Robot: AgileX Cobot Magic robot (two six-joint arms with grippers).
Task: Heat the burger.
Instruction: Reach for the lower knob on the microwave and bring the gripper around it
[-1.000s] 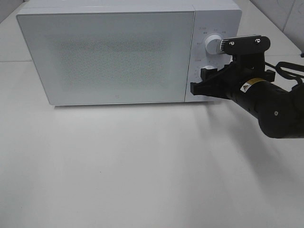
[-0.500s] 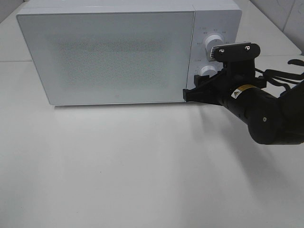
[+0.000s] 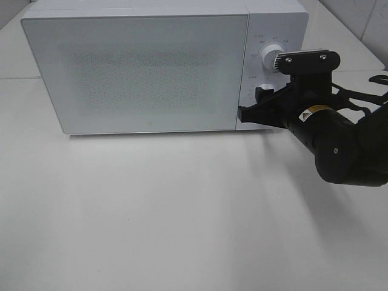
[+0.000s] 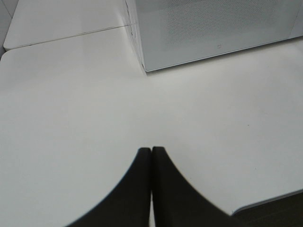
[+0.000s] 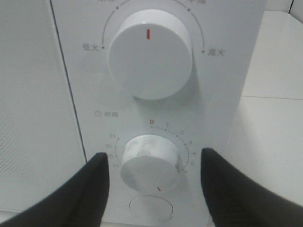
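Right tool [image 5: 154,158] is open; its fingers [image 5: 90,189] straddle the lower knob [image 5: 149,163] of the microwave [image 3: 139,66] without contact. Left tool [image 4: 151,152] is fully closed and empty, above the table [image 4: 71,118].

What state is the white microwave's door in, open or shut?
Shut: the white microwave's door sits flush beside its dial panel, no gap visible.

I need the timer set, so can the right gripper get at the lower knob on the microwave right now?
Probably yes. The right gripper faces the lower knob with its jaws open, one finger on either side, and the knob sits between them. I cannot tell whether they touch it yet.
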